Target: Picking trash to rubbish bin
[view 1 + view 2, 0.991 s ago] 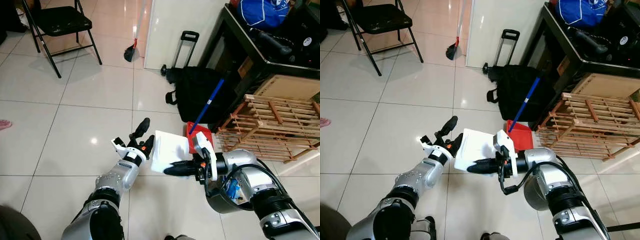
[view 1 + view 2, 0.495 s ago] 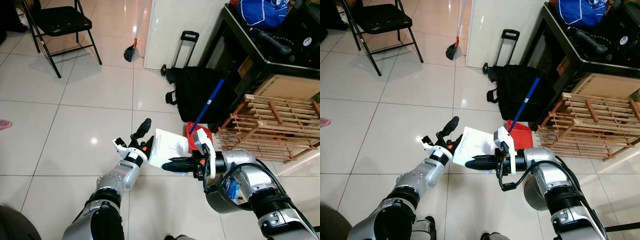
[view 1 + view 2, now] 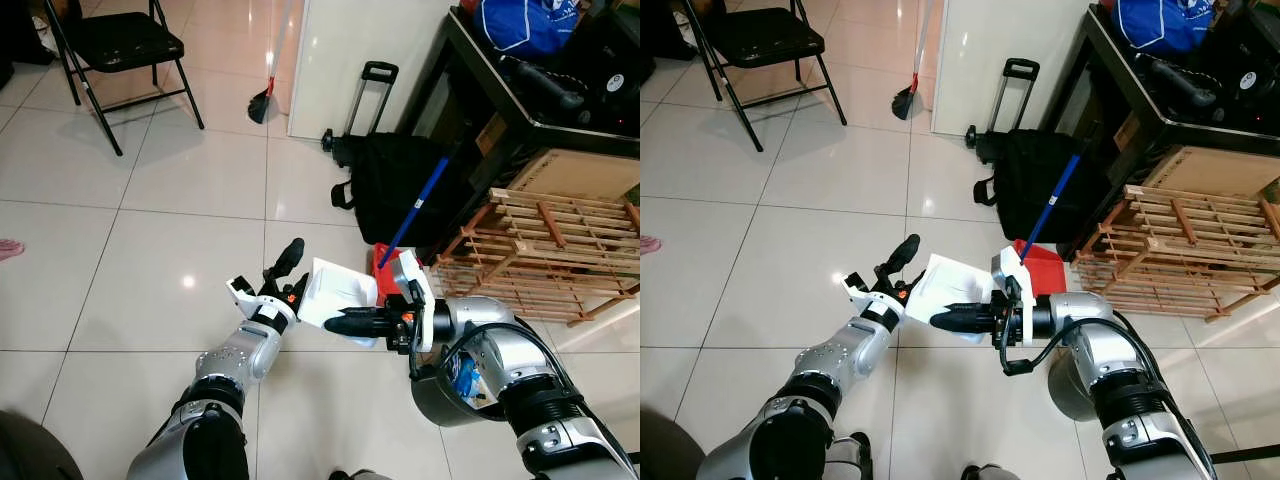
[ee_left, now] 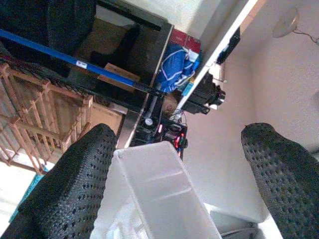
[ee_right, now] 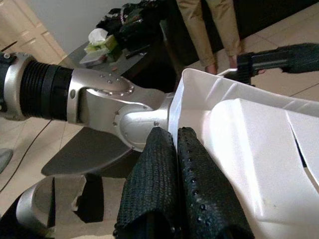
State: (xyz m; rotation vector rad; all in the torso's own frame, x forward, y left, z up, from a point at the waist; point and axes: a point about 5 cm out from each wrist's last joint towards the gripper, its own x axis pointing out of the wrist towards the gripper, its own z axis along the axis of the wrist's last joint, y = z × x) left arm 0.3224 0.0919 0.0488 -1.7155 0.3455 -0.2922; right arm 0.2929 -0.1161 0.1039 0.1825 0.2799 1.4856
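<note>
Both arms are extended forward over the tiled floor (image 3: 150,200). The right gripper (image 3: 345,322) has its two fingers pressed close together on the near edge of a white container (image 3: 338,290), a shallow tray-like piece of trash, and carries it above the floor tiles. In the right wrist view the fingers (image 5: 164,179) lie side by side against the container's white wall.

The left gripper (image 3: 285,262) sits at the container's 9 o'clock side, fingers spread wide; in the left wrist view the container's rim stands between the two black pads (image 4: 75,179), and contact cannot be confirmed.

A grey rubbish bin (image 3: 455,385) with contents stands at 4 o'clock from the container, partly under the right arm. A red dustpan (image 3: 392,268) with a blue handle (image 3: 420,208) lies at 2 o'clock, just beyond the container. A black trolley bag (image 3: 385,180) is at 12 o'clock, a wooden slatted rack (image 3: 545,250) at 3 o'clock, and a black folding chair (image 3: 115,45) at 10 o'clock, well apart. A person's legs (image 5: 209,30) appear in the right wrist view.
</note>
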